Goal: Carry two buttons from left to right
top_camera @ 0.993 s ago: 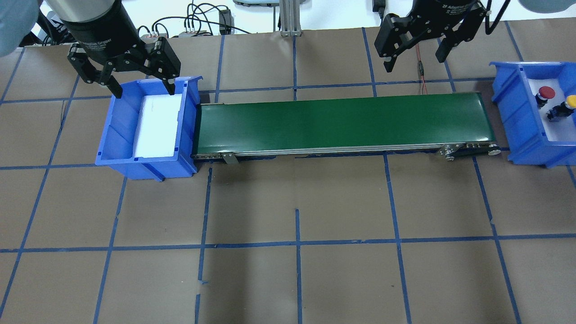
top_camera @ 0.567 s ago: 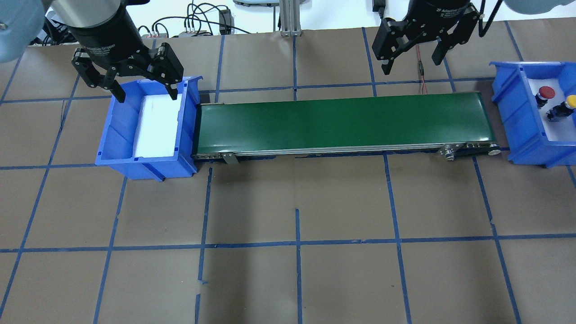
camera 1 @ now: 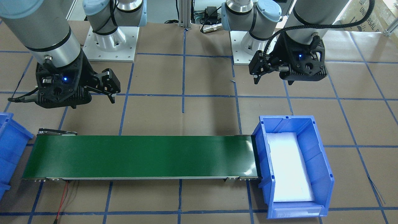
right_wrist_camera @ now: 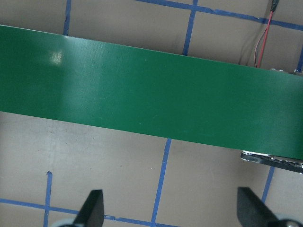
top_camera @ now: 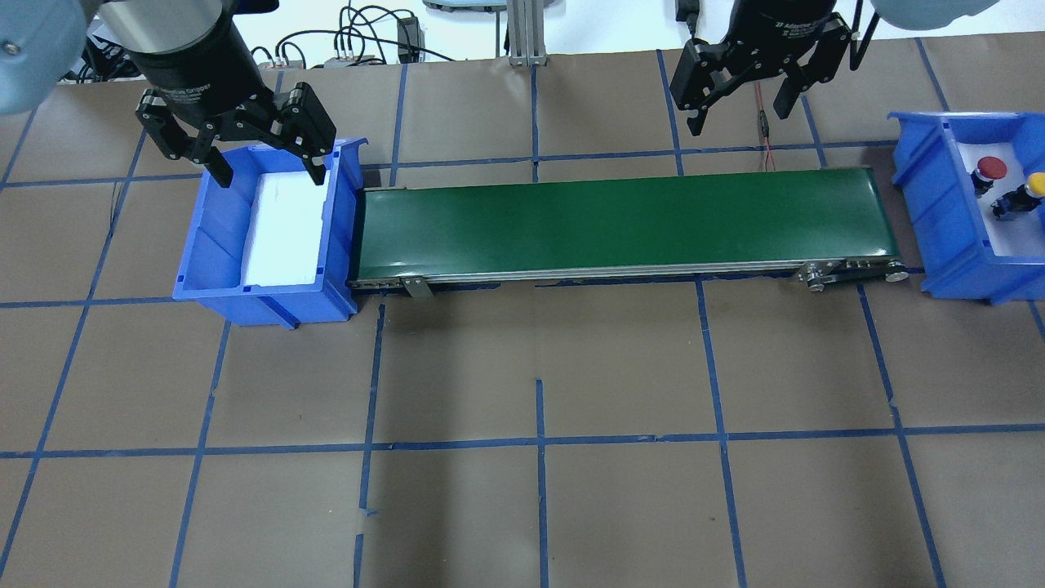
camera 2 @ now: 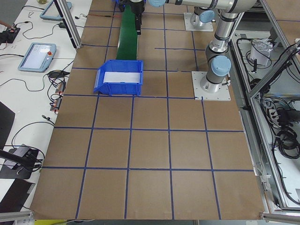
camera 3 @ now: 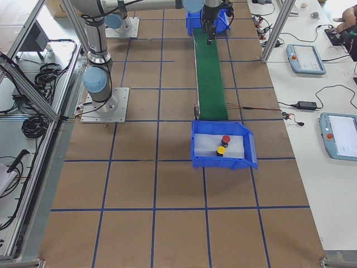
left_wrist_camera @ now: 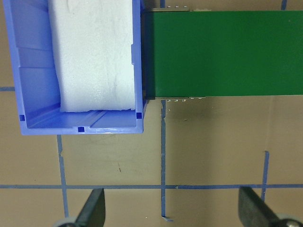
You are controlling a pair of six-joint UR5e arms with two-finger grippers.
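The red button (top_camera: 991, 169) and the yellow button (top_camera: 1035, 185) lie in the blue right bin (top_camera: 939, 204) on its white liner. They also show in the exterior right view as red (camera 3: 225, 139) and yellow (camera 3: 221, 149). My left gripper (top_camera: 269, 175) is open and empty, hovering over the back end of the blue left bin (top_camera: 216, 245), which holds only white foam (top_camera: 286, 229). My right gripper (top_camera: 736, 121) is open and empty, behind the right part of the green conveyor belt (top_camera: 620, 220). The wrist views show both finger pairs wide apart.
The conveyor runs between the two bins. A red-black wire (top_camera: 764, 122) lies behind its right end. Cables and an aluminium post (top_camera: 522, 33) stand at the table's back edge. Brown table with blue tape grid (top_camera: 539, 441) spreads in front.
My right gripper has come down and slightly left. My left gripper has hardly moved over the left bin's back end. Both stay open. The buttons have not moved.
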